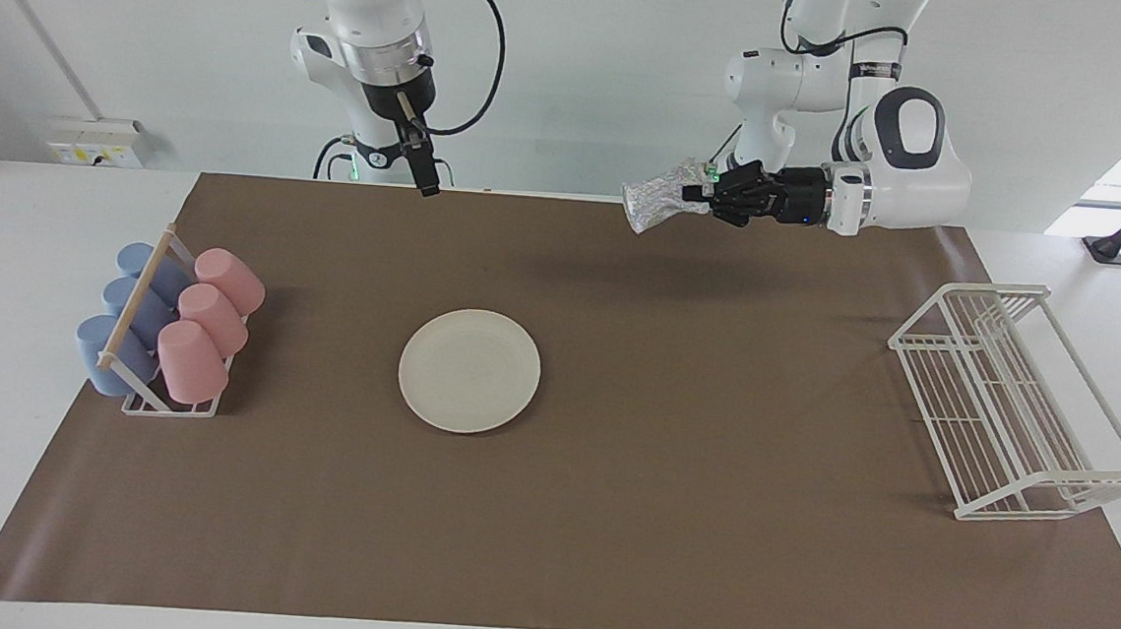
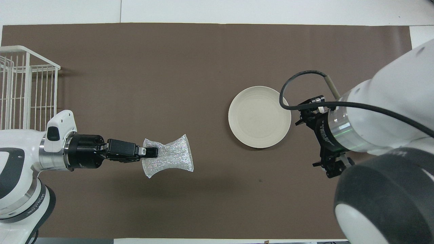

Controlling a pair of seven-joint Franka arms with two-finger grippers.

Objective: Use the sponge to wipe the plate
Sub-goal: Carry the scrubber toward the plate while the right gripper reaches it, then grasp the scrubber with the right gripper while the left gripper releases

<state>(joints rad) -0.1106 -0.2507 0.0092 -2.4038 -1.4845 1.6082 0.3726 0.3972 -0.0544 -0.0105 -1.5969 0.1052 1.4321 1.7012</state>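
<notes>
The cream-white plate (image 1: 469,370) (image 2: 259,116) lies flat on the brown mat with nothing on it. My left gripper (image 1: 692,193) (image 2: 152,152) is shut on one edge of the silvery wrinkly sponge (image 1: 656,195) (image 2: 169,156). It holds the sponge high in the air over the mat, between the plate and the wire rack. The sponge sticks out sideways toward the plate's end. My right gripper (image 1: 425,179) hangs open and empty, pointing down, high over the mat beside the plate, toward the right arm's end.
A cup rack (image 1: 170,327) with pink and blue cups stands at the right arm's end of the mat. In the overhead view the right arm covers it. A white wire rack (image 1: 1018,401) (image 2: 23,88) stands at the left arm's end.
</notes>
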